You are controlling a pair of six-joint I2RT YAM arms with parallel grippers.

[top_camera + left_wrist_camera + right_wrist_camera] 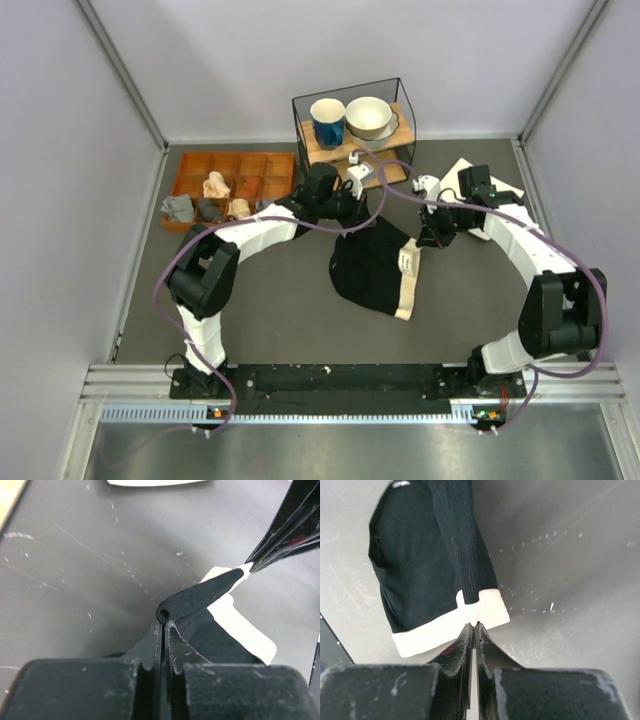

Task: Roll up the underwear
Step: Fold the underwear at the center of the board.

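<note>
The left fingers (168, 630) are pressed tight on a fold of the black ribbed fabric. The right fingers (480, 632) are pinched shut on the edge of the cream waistband. The underwear (372, 272) lies mid-worktop (280, 310) between the two arms, with its far edge lifted toward both grips (the waistband runs down its right side). The compartmented wooden tray (236, 154) sits well apart, far left.
</note>
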